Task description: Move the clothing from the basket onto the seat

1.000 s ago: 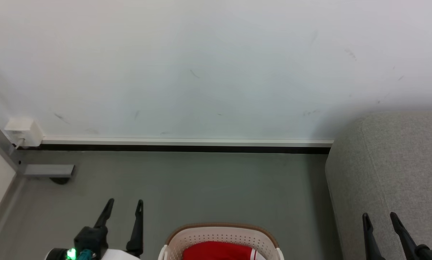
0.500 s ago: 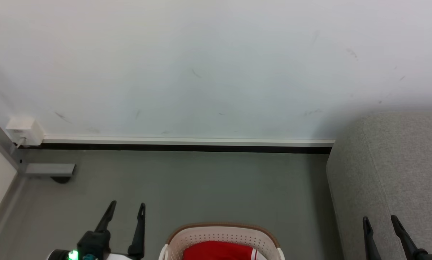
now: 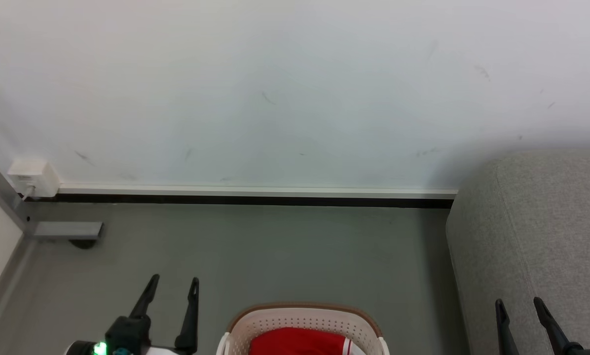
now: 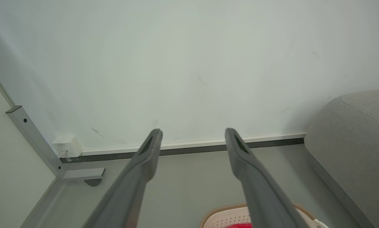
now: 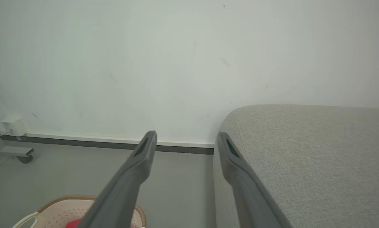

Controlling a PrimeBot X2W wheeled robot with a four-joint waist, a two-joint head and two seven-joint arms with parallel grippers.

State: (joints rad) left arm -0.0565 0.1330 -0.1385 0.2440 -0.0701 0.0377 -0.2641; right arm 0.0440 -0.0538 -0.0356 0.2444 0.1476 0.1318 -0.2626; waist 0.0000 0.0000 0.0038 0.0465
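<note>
The clothing [image 3: 300,341] lies inside the basket [image 3: 302,315]. It is a red heap with a small white part and red stripes at its right side. The bottom edge of the head view cuts off both the clothing and the basket. The basket is cream-white, with small holes in its wall and a brown rim. It stands on the floor [image 3: 275,246], well apart from the far edge of the floor, where the wall [image 3: 275,98] begins. Nothing touches the clothing or the basket.

The left gripper [image 3: 174,279] hangs in the air to the left of the basket, above the floor. Its two dark fingers are spread wide apart and there is nothing between them. The right gripper [image 3: 518,301] is to the right of the basket, in front of the sofa [image 3: 546,222]. Its fingers are also parted, the gap between them is empty, and they hold nothing. I cannot tell whether they touch the cloth of the sofa.

The sofa is light grey, with coarse cloth and a rounded corner. It stands at the right side of the floor and reaches back to the wall. A strip of bare floor lies between the sofa and the basket.

A baseboard [image 3: 255,192], white above and black below, runs along the far edge of the floor. At the far left corner of the floor a small white box [image 3: 31,175] sits low on the wall. Just beside it a grey metal bar [image 3: 68,230] lies on the floor.
</note>
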